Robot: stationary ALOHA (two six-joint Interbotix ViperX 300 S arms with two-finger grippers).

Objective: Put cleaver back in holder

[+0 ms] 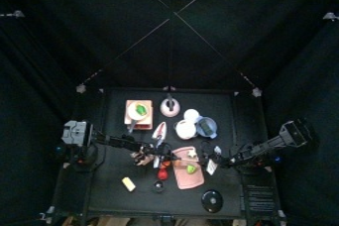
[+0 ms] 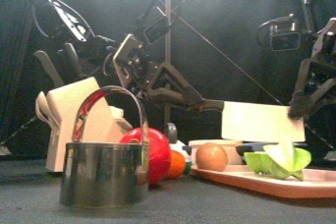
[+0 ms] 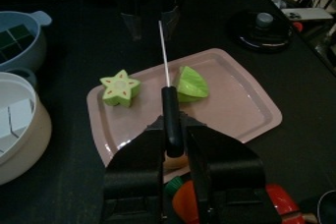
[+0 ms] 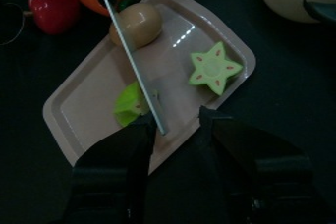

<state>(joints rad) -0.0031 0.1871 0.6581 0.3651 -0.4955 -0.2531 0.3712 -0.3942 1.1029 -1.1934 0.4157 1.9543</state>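
Cleaver [image 3: 164, 71] edge-on — blade face [image 2: 261, 122] only front-on

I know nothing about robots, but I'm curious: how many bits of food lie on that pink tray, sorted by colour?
Green: 2 (star-shaped slice, wedge)
Tan: 1 (egg-shaped piece)
Total: 3 on the pink tray
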